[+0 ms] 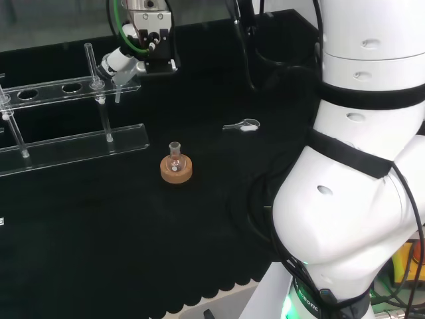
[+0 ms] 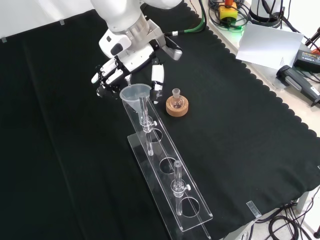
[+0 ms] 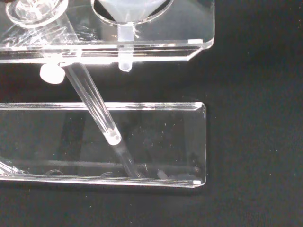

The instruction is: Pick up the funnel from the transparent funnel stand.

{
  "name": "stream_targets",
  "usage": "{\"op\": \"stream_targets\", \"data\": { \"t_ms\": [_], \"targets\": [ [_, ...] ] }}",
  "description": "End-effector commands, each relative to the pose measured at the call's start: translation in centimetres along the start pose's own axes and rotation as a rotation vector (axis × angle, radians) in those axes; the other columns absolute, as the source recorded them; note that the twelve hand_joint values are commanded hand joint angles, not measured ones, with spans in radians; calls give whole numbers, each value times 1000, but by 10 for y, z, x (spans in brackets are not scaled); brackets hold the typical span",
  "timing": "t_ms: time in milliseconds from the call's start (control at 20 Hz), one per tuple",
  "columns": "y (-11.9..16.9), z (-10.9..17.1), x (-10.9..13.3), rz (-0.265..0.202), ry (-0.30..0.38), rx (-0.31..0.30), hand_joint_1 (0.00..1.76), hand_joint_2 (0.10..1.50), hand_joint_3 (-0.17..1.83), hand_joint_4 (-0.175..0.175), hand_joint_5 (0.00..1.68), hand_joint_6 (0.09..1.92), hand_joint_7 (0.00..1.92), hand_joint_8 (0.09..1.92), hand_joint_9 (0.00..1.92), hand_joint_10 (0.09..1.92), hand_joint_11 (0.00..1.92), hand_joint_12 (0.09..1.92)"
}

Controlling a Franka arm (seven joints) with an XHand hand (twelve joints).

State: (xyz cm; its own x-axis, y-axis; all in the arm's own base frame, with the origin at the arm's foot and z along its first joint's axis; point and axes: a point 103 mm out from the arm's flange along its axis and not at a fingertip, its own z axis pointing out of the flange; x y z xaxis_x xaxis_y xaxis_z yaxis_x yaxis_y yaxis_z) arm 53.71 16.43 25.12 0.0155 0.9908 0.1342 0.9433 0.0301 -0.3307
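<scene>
Counter (image 2: 240, 150): black cloth under everything; the hand hovers above its far part in the front view.
Funnel stand (image 2: 167, 185): clear plastic rack with a row of round holes, its long axis running away from the hand toward the near edge in the front view; its end hole sits right under the fingers.
Hand (image 2: 112, 72): black and white, fingers spread and only slightly bent, holding nothing; it stands around the funnel's rim in the front view, thumb side toward the flask.
Funnel (image 2: 136, 94): still seated in the end hole of the stand, cone mouth up, stem pointing straight down through the hole, as the wrist view shows (image 3: 124, 47).
Cork ring with small flask (image 2: 177, 106): just beside the hand, apart from the stand.
Key relation: the funnel lies between the thumb and the fingers with its axis upright, so the likely move is closing round the cone, then a straight lift.
</scene>
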Motion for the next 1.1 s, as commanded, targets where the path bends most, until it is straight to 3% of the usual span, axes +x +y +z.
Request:
{"op": "stream_targets", "data": {
  "t_ms": [50, 650, 1100],
  "targets": [
    [-4, 2, -2, 5, -8, -14, 595, 759, 11, -112, 0, 87, 654, 548, 52, 863, 0, 87],
    [-9, -10, 0, -6, -19, -107, 718, 790, 26, -120, 0, 87, 822, 673, 258, 825, 0, 87],
    [-14, -25, -14, -52, -39, -116, 765, 790, 34, -125, 0, 87, 909, 720, 369, 771, 0, 87]
  ]
}}
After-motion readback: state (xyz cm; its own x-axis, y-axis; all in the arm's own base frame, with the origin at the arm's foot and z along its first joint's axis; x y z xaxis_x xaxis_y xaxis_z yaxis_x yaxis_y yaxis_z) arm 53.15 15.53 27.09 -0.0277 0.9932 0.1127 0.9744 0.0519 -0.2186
